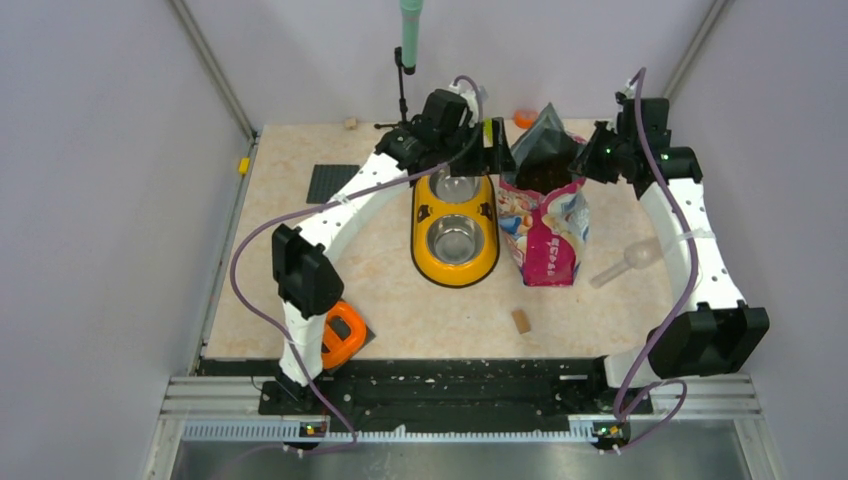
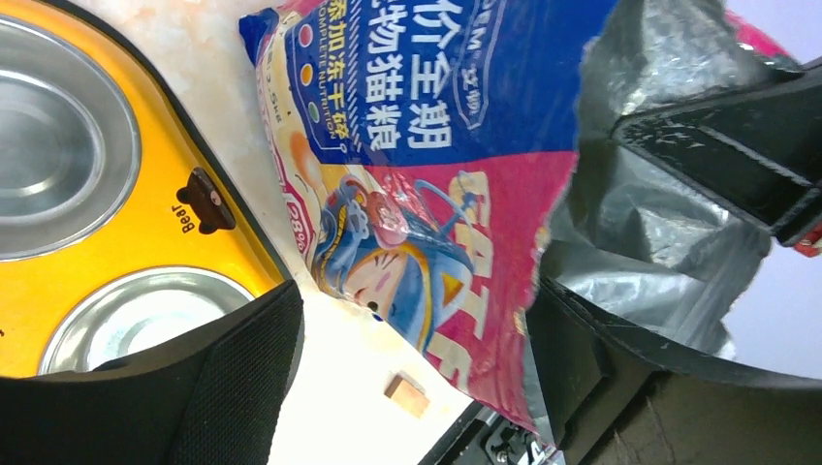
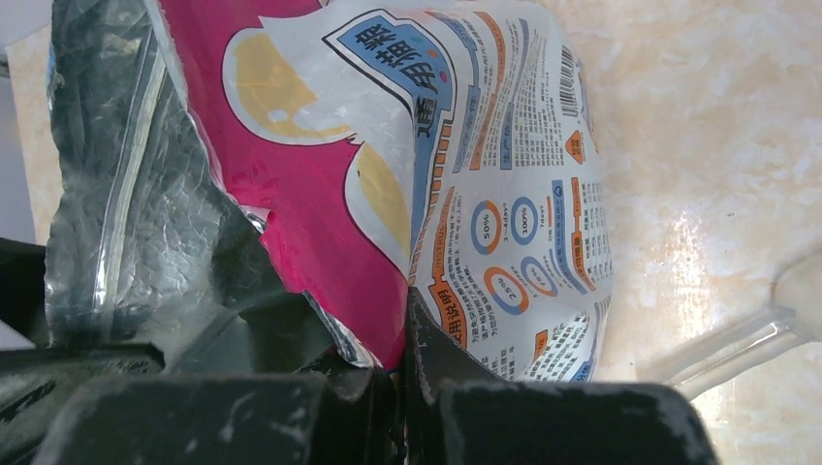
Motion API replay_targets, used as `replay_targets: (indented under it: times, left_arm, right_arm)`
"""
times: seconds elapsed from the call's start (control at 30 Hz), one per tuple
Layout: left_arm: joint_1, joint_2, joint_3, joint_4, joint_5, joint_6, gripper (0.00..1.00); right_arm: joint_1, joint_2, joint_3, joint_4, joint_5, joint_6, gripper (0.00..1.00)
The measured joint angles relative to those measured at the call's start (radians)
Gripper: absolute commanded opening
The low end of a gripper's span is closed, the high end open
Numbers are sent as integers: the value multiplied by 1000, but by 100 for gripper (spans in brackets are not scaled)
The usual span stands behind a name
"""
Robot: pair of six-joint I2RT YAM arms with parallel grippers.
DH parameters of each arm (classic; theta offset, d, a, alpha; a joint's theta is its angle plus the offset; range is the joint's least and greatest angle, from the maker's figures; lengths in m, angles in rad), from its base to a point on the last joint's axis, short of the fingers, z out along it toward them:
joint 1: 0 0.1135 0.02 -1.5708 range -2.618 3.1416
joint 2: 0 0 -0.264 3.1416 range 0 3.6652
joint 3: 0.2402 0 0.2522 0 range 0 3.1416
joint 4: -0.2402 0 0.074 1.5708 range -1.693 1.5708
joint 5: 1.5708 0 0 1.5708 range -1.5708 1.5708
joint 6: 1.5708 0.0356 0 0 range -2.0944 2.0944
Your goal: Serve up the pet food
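Note:
The pink bag point(image 1: 547, 225) stands upright right of the yellow feeder point(image 1: 424, 215). Dark brown pet food point(image 1: 545, 170) shows in its open mouth. My left gripper point(image 1: 497, 158) is at the bag's left rim, open. In the left wrist view the bag point(image 2: 426, 194) hangs between the wide-apart jaws of that gripper point(image 2: 412, 300), its edge close to the right finger point(image 2: 582, 368). My right gripper point(image 1: 588, 160) is shut on the bag's right rim. In the right wrist view that gripper point(image 3: 402, 334) pinches the bag point(image 3: 320, 223) at its foil-lined edge.
The feeder holds two steel bowls, far point(image 1: 455, 185) and near point(image 1: 456, 238). A clear plastic scoop point(image 1: 630, 262) lies right of the bag, and a wooden block point(image 1: 520, 320) lies in front of it. An orange object point(image 1: 343, 335) sits by the left arm's base, a black mat point(image 1: 332, 183) at the back left.

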Motion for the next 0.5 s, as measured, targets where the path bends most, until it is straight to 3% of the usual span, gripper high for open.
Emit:
replay_targets:
  times: [0.07, 0.13, 0.23, 0.4, 0.5]
  left_arm:
    - [-18, 0, 35, -34, -28, 21, 93]
    - [-40, 0, 79, -60, -69, 50, 94]
    - [-83, 0, 130, -66, -151, 106, 95]
    - [-124, 0, 138, -72, -214, 150, 96]
    - [-122, 0, 143, -75, -224, 157, 97]
  right_arm:
    - [0, 1, 2, -4, 5, -2, 14]
    - [0, 5, 8, -6, 6, -3, 34]
    - [1, 6, 29, -2, -5, -10, 52]
    - [1, 6, 60, 7, -9, -17, 66]
    - [2, 6, 82, -11, 2, -19, 68]
